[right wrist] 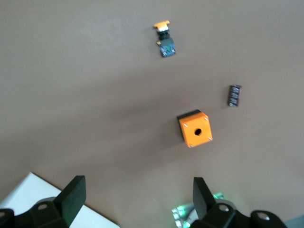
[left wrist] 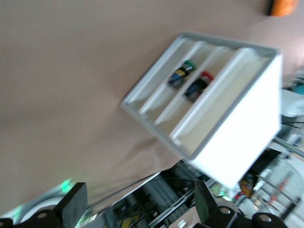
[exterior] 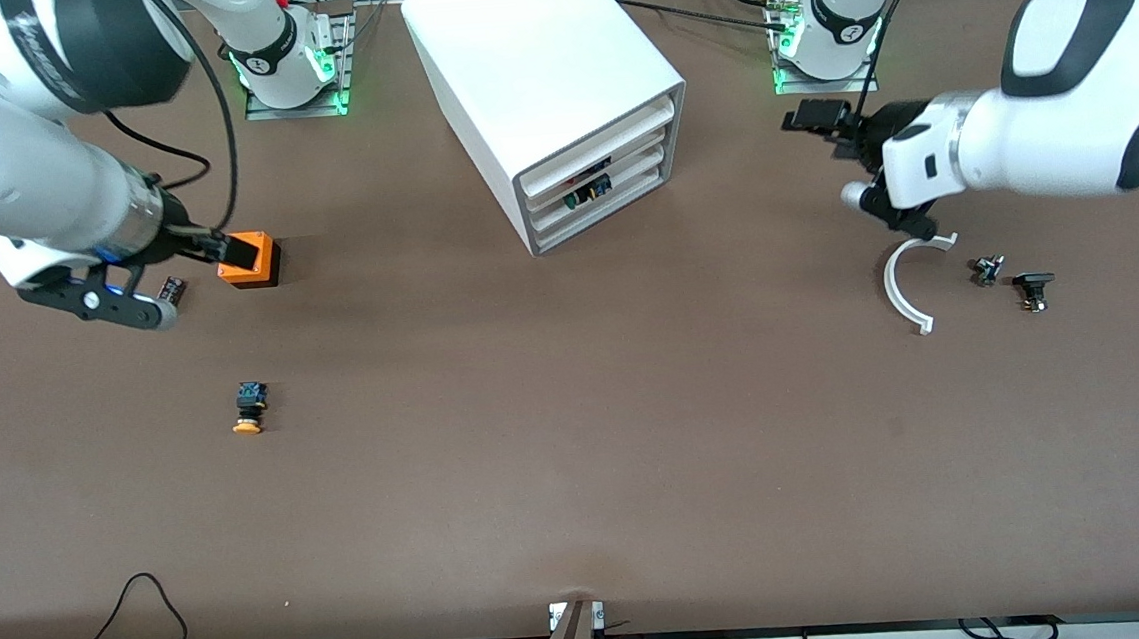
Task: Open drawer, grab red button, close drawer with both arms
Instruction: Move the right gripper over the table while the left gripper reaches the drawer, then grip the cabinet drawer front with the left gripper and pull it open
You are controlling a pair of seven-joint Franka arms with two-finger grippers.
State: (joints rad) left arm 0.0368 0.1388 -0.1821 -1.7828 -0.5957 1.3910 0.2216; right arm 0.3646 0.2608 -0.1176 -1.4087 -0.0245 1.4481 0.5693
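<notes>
The cabinet (exterior: 553, 90) is seen on the bench (exterior: 579, 459) with its drawer (exterior: 600, 179) shut. The red-capped button (left wrist: 198, 85) is glimpsed inside. The left gripper (left wrist: 137, 202) and right gripper (right wrist: 137, 194) are held above the bench, fingers (right wrist: 71, 194) apart, nothing gripped.

The white box cabinet (exterior: 553, 90) stands mid-bench (exterior: 579, 459); the red-capped push button (left wrist: 198, 85) lies in its middle white tray drawer (exterior: 610, 184). The orange box with a hole (exterior: 249, 259) and yellow-orange-capped button (exterior: 250, 407) lie toward the right arm's end, the button nearer the front camera.
</notes>
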